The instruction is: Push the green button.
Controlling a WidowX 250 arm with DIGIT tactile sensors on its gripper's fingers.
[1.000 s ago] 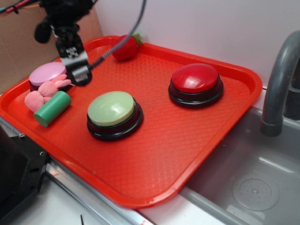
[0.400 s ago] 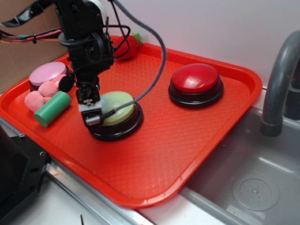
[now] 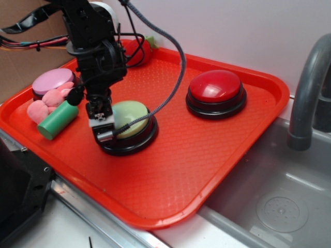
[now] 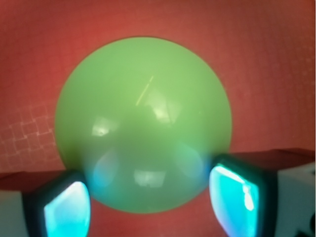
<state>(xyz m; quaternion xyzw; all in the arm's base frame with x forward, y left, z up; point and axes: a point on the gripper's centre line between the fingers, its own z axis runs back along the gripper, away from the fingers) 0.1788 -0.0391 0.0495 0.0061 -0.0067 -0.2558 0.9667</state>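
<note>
An orange-red plastic tray (image 3: pixel 217 155) holds everything, lying beside a grey sink (image 3: pixel 279 206). At its far left sit a pink-topped button (image 3: pixel 51 81), a pink plush toy (image 3: pixel 44 106) and a small dark green cylinder (image 3: pixel 58 120), bunched close together. Just right of them, the robot's hand (image 3: pixel 103 128) points downward at the near-left edge of the green button (image 3: pixel 130 119), a pale green dome on a black base in the tray's middle. In the wrist view the dome (image 4: pixel 143 123) fills the middle of the frame, and the two fingertips (image 4: pixel 237 190) stand apart on either side of its lower edge, released and grasping nothing. The hand appears poised to press down; whether it touches the dome cannot be told. A strawberry toy (image 3: pixel 138 51) lies at the back rim, and a red button (image 3: pixel 216 92) stands well apart to the right.
</note>
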